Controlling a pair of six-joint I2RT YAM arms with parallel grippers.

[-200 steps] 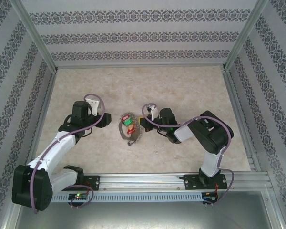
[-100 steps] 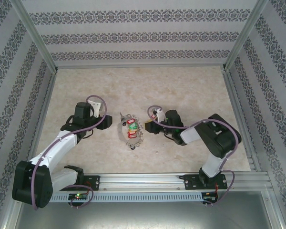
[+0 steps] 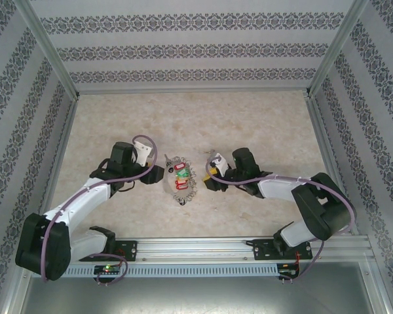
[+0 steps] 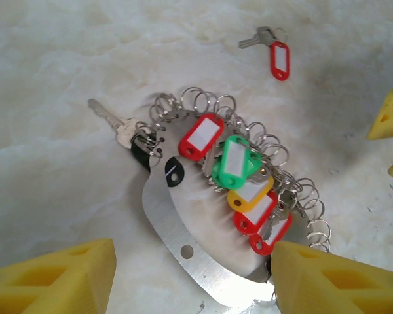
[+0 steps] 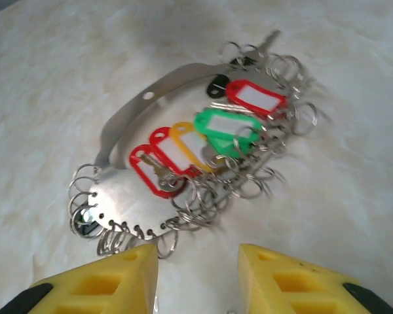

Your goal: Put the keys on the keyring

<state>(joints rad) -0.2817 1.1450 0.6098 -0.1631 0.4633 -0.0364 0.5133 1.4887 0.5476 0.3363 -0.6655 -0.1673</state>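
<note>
Overhead camera first: the keyring (image 3: 179,178) lies flat on the worktop (image 3: 249,118), pretty much dead centre. The left end effector (image 3: 158,175) is just beside it at 9 o'clock and the right end effector (image 3: 208,178) is close by at 3 o'clock. Nothing's up off the worktop.

Left wrist cam: the left end effector (image 4: 190,278) is spread wide, facing the near end of the keyring (image 4: 183,222). Both yellow fingers are well above the worktop and clear of the plate, so I wouldn't call that a grip. Six tagged keys (image 4: 239,176) hang on it: red, two green, yellow, then two more red. A loose key (image 4: 275,55) with a red tag lies apart on the worktop, about 1 o'clock from the ring.

Right wrist cam: the right end effector (image 5: 198,278) is partway open with nothing between its fingers, and the keyring (image 5: 128,196) sits just ahead at 12 o'clock.

So I'd say it's mostly done, but that loose red one needs grabbing and threading on.
</note>
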